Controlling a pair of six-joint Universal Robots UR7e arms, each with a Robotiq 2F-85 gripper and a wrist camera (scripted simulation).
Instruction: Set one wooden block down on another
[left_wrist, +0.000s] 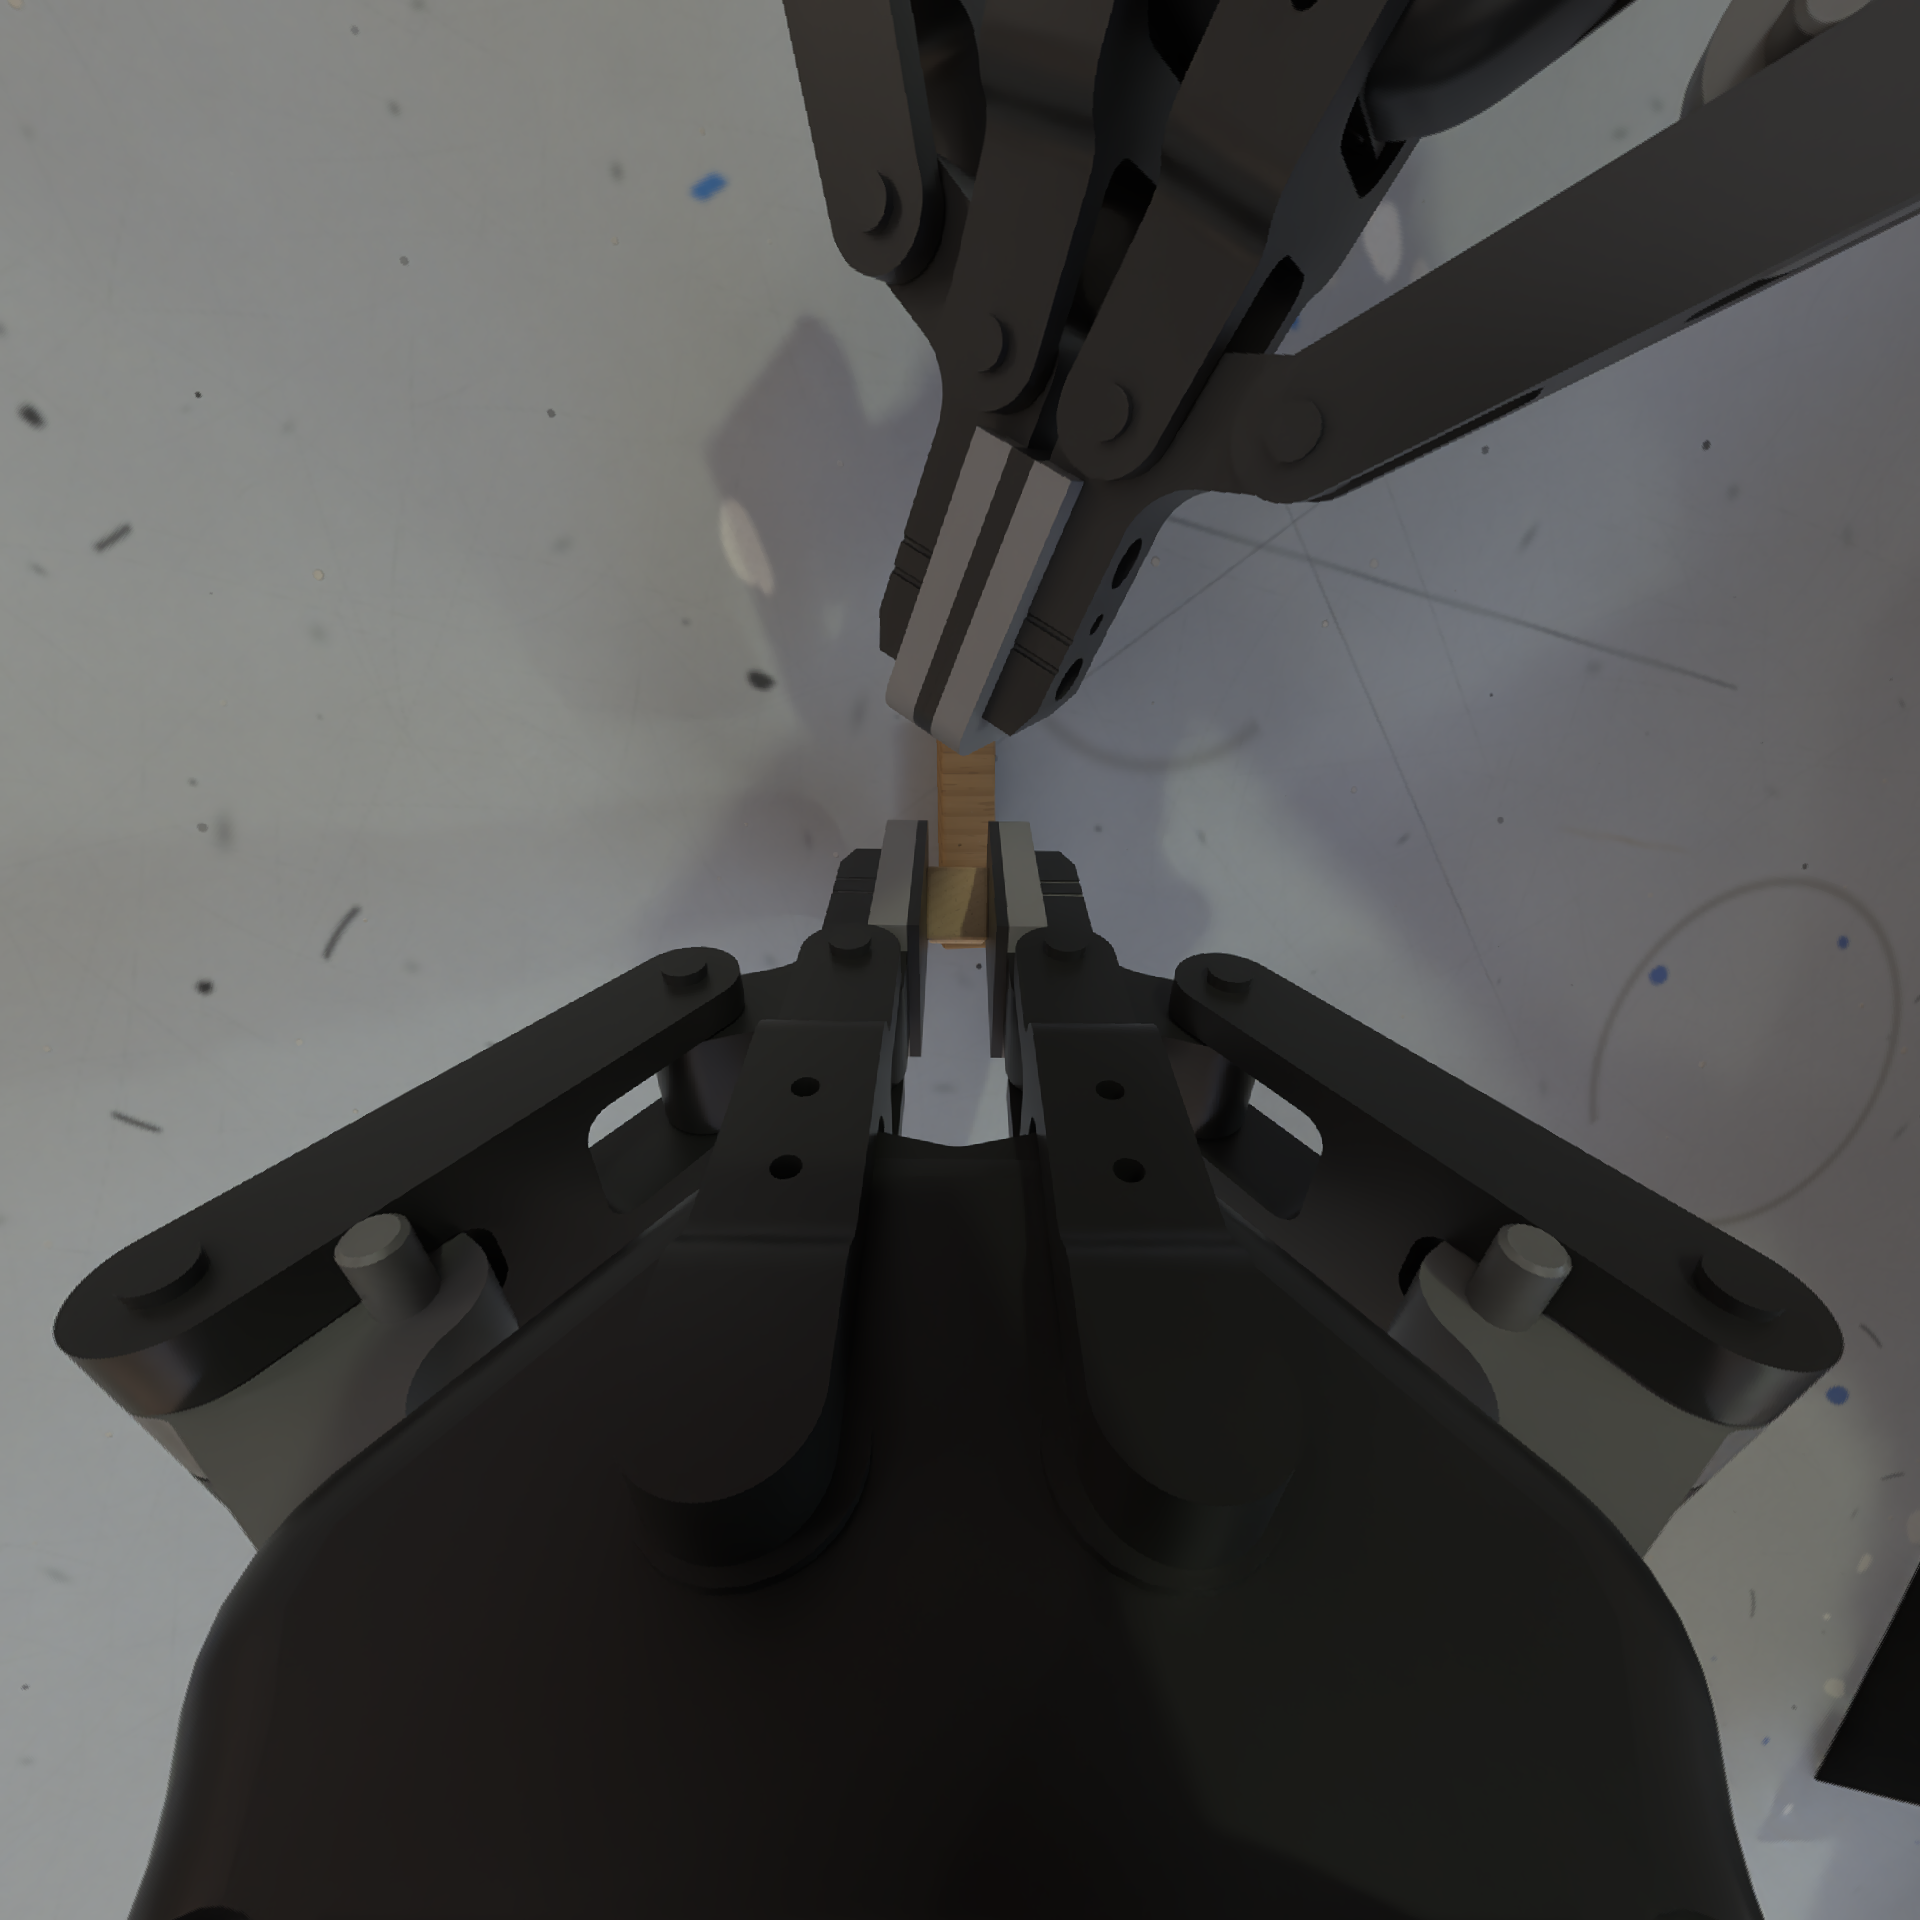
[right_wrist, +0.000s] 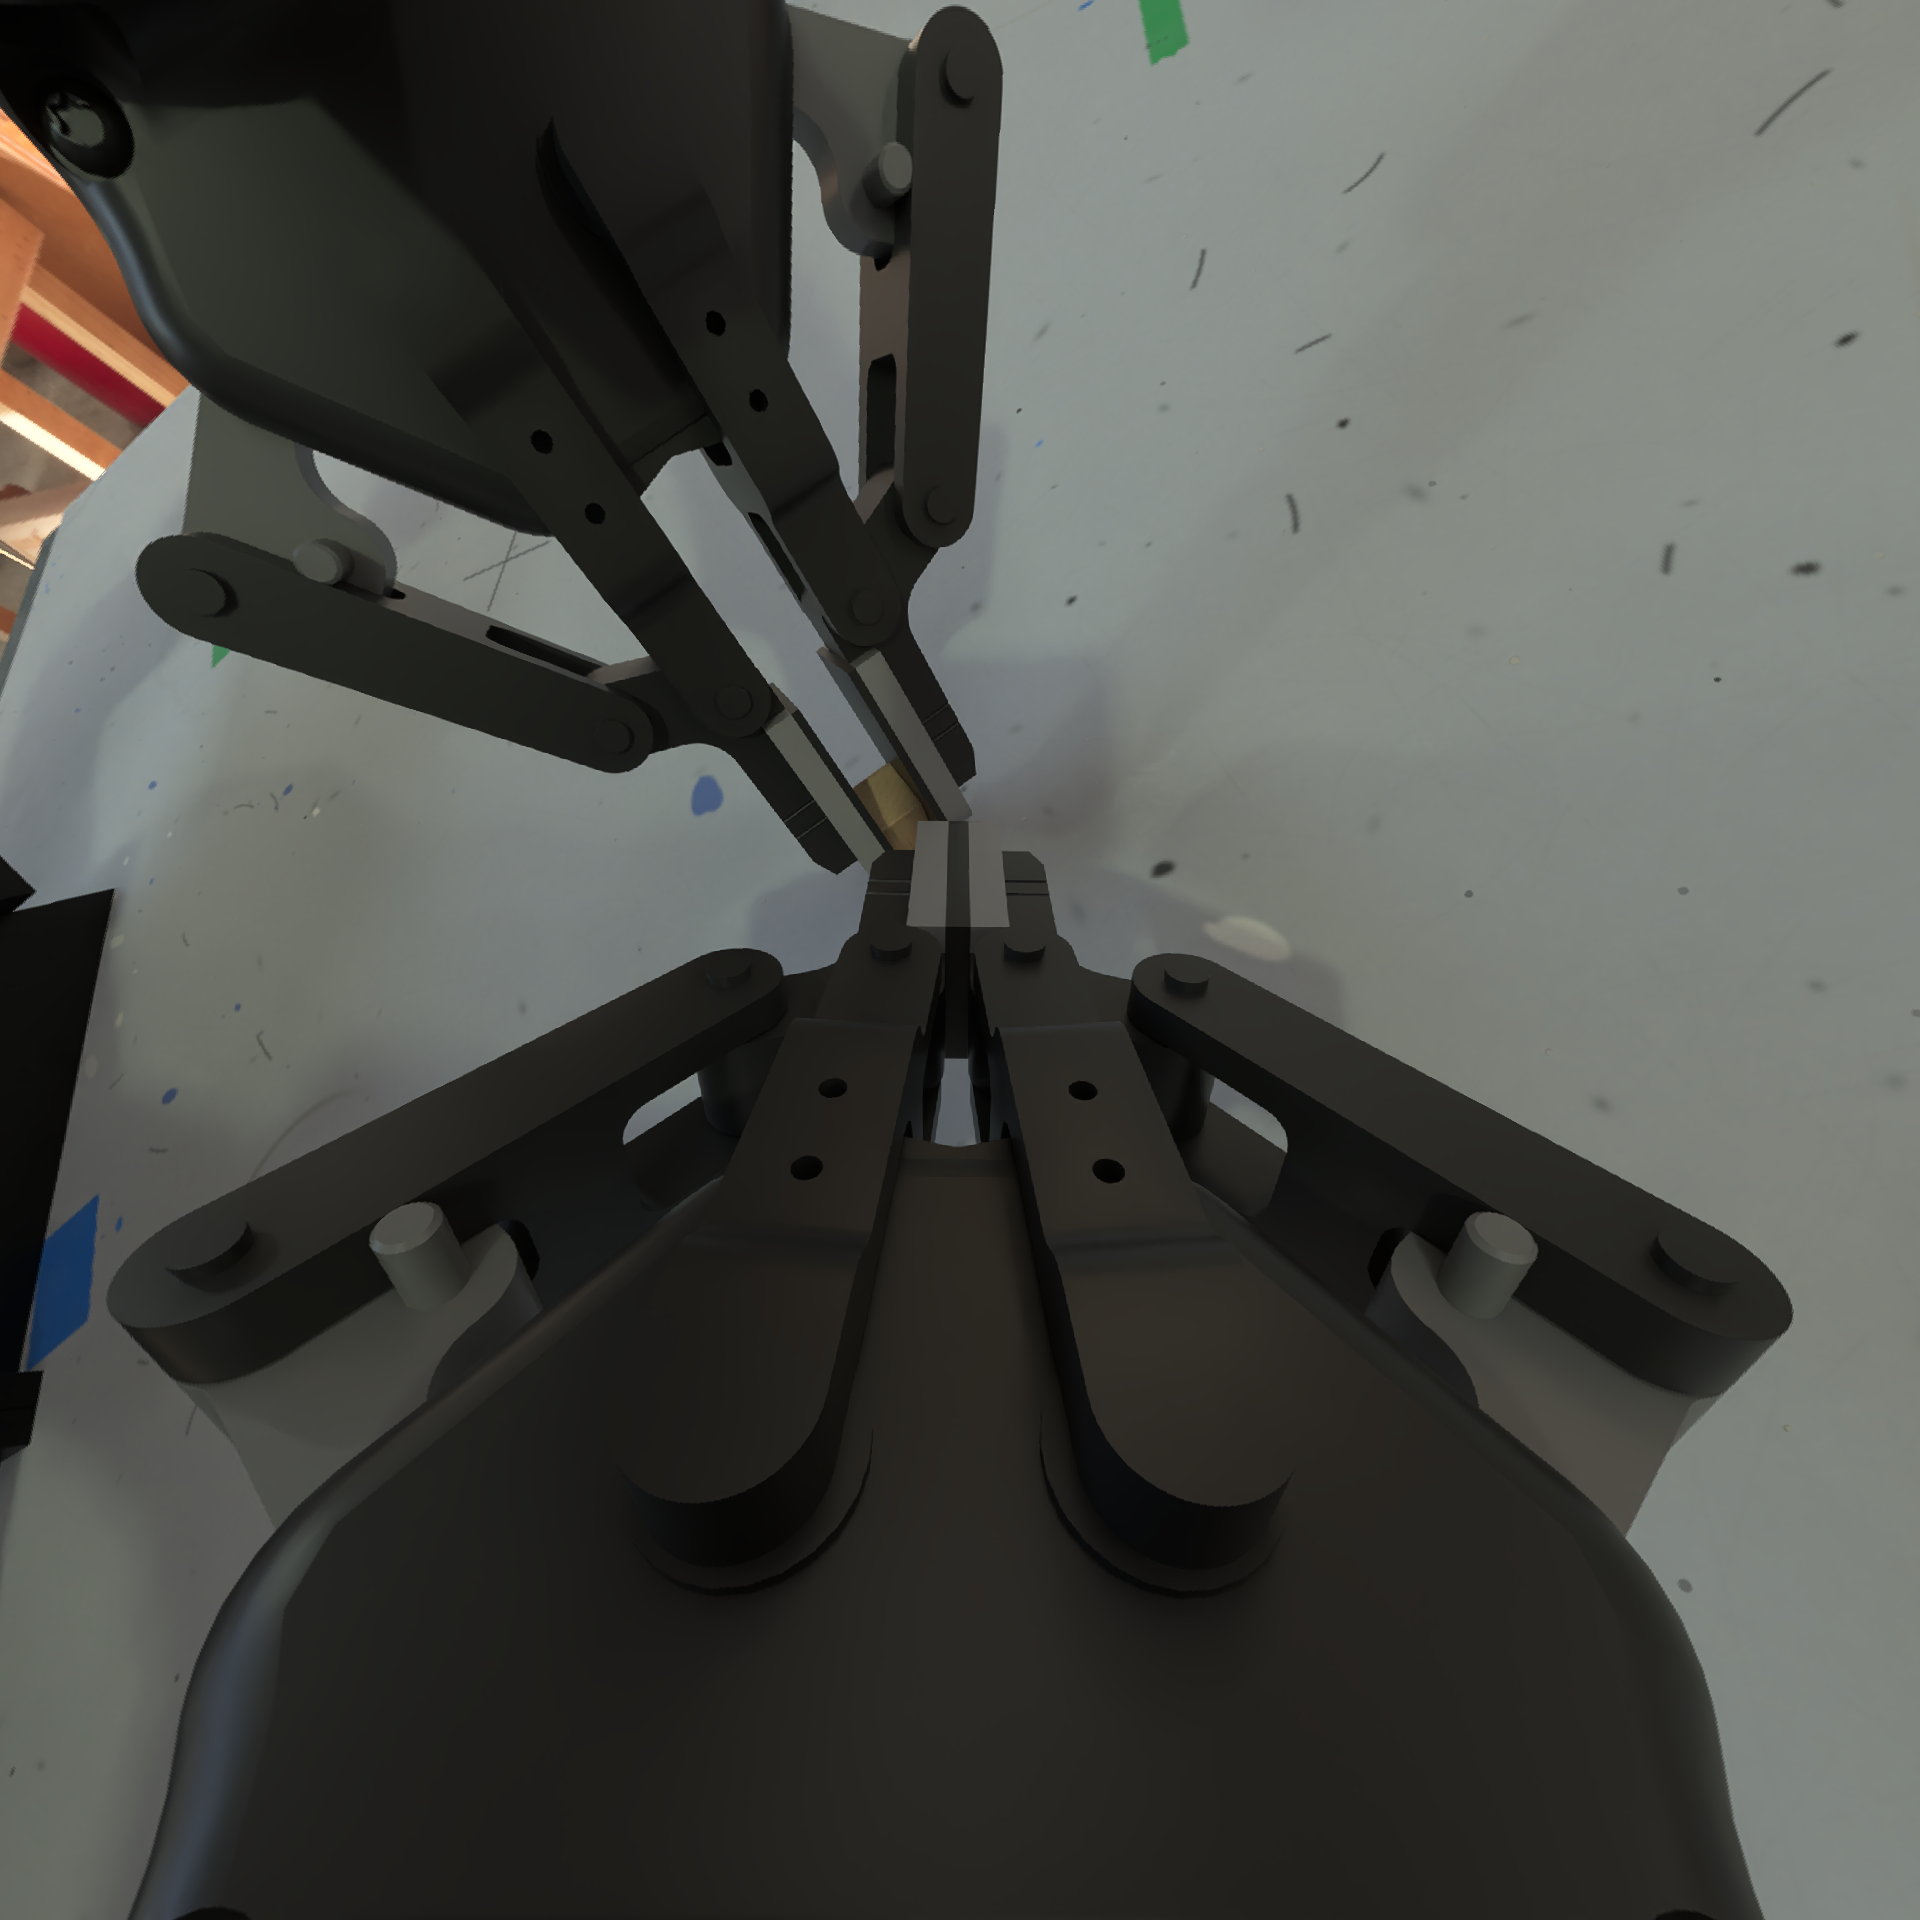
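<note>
My left gripper (left_wrist: 958, 883) is shut on a small wooden block (left_wrist: 956, 906), held between its pads above the grey table (left_wrist: 416, 623). A lighter strip of wood (left_wrist: 966, 795) runs beyond it up to the tips of my right gripper (left_wrist: 951, 717). I cannot tell whether that strip is the same block or a second one. My right gripper (right_wrist: 958, 873) has its pads pressed together with nothing between them. In the right wrist view the left gripper (right_wrist: 899, 821) comes in from the upper left, holding the block (right_wrist: 885, 805) just off my right fingertips.
A black object lies at the table's edge (left_wrist: 1870, 1683), also seen in the right wrist view (right_wrist: 52, 1039). Blue tape (right_wrist: 62, 1278) and green tape (right_wrist: 1164, 26) mark the speckled table (right_wrist: 1455, 623). Wooden shelving (right_wrist: 42, 312) stands beyond the table.
</note>
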